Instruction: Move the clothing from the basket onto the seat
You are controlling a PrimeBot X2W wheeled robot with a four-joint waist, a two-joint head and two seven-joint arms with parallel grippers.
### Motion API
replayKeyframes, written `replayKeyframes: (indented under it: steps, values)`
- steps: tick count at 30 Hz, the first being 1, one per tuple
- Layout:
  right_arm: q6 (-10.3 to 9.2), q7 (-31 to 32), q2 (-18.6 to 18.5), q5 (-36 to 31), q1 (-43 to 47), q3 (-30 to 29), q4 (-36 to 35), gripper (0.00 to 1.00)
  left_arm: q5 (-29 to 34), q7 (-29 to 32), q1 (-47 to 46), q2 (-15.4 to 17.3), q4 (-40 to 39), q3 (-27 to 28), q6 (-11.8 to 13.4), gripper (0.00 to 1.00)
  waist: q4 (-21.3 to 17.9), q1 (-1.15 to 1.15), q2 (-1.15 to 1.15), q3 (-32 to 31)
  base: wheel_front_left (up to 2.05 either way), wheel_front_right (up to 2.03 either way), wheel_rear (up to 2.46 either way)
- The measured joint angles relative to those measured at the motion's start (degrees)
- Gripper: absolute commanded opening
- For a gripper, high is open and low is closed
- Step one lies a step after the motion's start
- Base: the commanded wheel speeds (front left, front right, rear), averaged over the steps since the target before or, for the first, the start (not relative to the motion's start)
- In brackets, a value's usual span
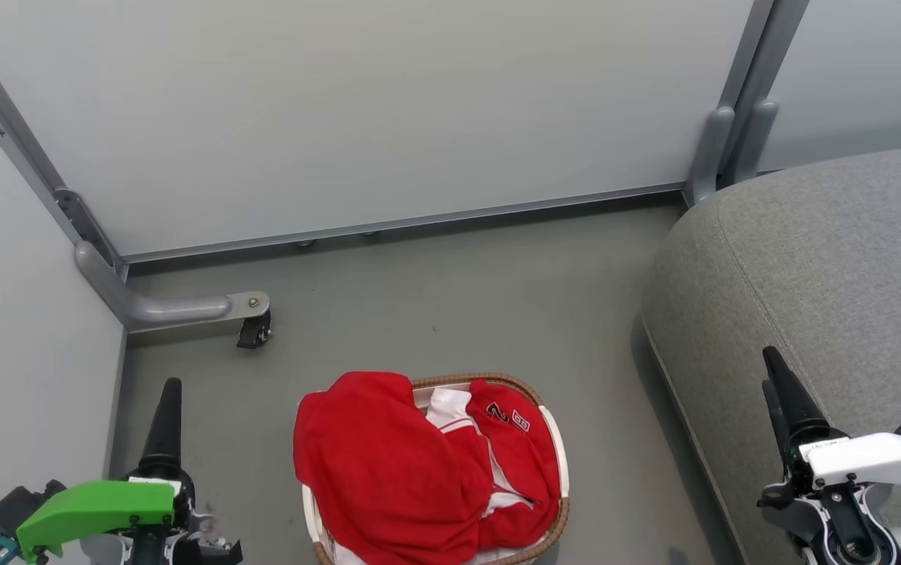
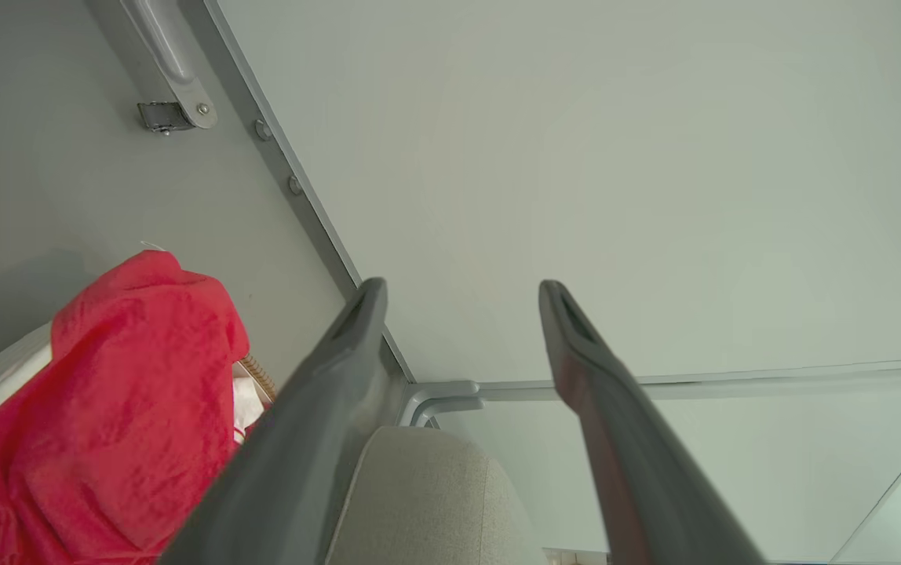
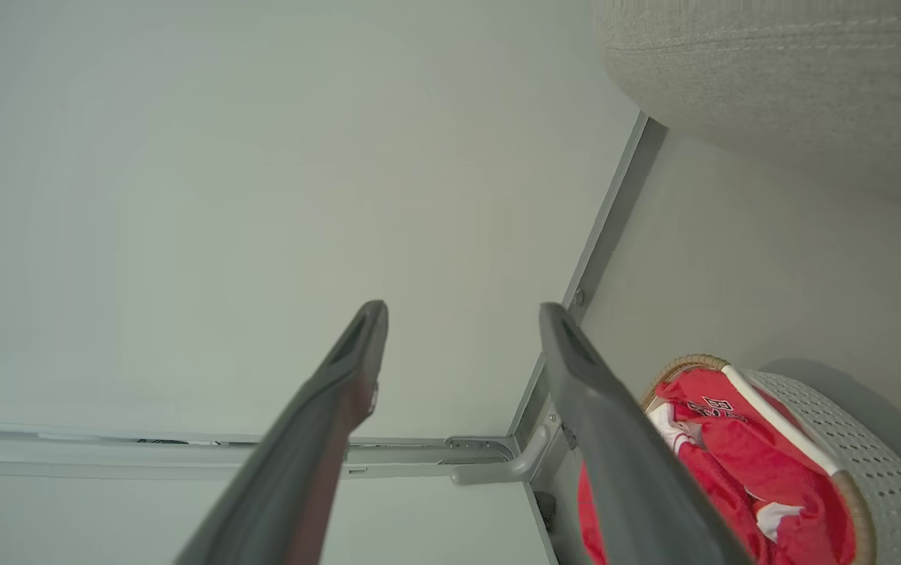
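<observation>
On the floor at the bottom centre of the head view stands the white basket (image 1: pixel 560 463) with its brown woven rim. The red clothing fills it: a plain red garment (image 1: pixel 372 463) heaped over the left rim, and a red piece with white trim and a number patch (image 1: pixel 517 439) on the right. The grey seat (image 1: pixel 835 298) rises at the right. My left gripper (image 1: pixel 168 400) stands left of the basket, open and empty (image 2: pixel 462 294). My right gripper (image 1: pixel 776 369) hangs over the seat's front part, open with nothing held (image 3: pixel 462 314). The basket (image 3: pixel 882 463) also shows in the right wrist view.
Pale partition panels (image 1: pixel 356 110) close off the back and left. A grey metal foot with a black caster (image 1: pixel 250 329) juts onto the floor behind the left gripper. Bare grey floor (image 1: pixel 458 306) lies between the basket and the back panel.
</observation>
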Motion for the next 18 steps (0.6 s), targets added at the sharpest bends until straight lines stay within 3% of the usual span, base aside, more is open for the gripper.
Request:
replayKeyframes:
  steps: [18]
  values:
    - [0.00,-4.3,-1.9,-19.6,-1.8,3.2,-0.5,1.00,21.5,-4.3,-1.0,0.4,0.8,-2.3,0.5,1.00,-0.2,0.00,0.00,0.6,0.00,0.00,0.00]
